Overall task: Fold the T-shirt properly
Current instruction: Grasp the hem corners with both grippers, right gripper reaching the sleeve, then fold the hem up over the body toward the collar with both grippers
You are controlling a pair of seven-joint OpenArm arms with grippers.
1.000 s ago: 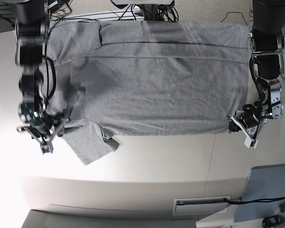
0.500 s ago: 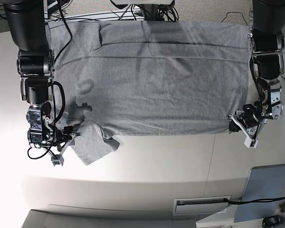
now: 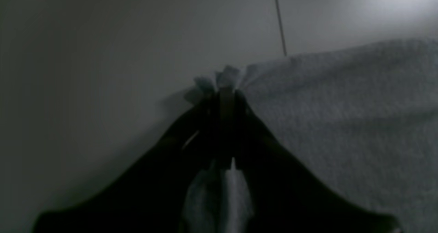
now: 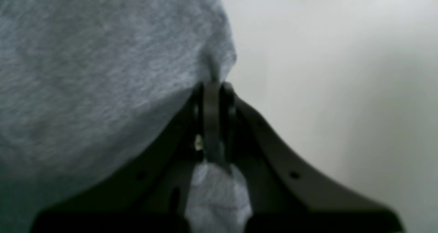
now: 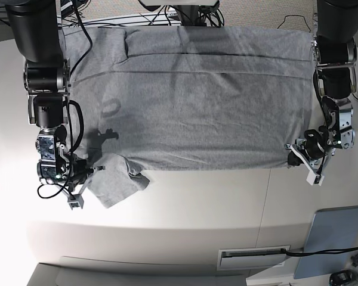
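Both grippers are clamped on the T-shirt [image 5: 191,98], which lies spread flat across the white counter [image 5: 197,202]. Left gripper [image 3: 226,89] pinches a bunched corner of the grey hem. Right gripper [image 4: 212,84] is closed on the sleeve's edge, fabric caught between its jaws.

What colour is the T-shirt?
Heather grey T-shirt, plain on the side showing; clearest in the base view.

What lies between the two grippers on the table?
The T-shirt: its near edge spans from the right gripper, shut on the sleeve, to the left gripper, shut on the bottom corner. The base view shows this.
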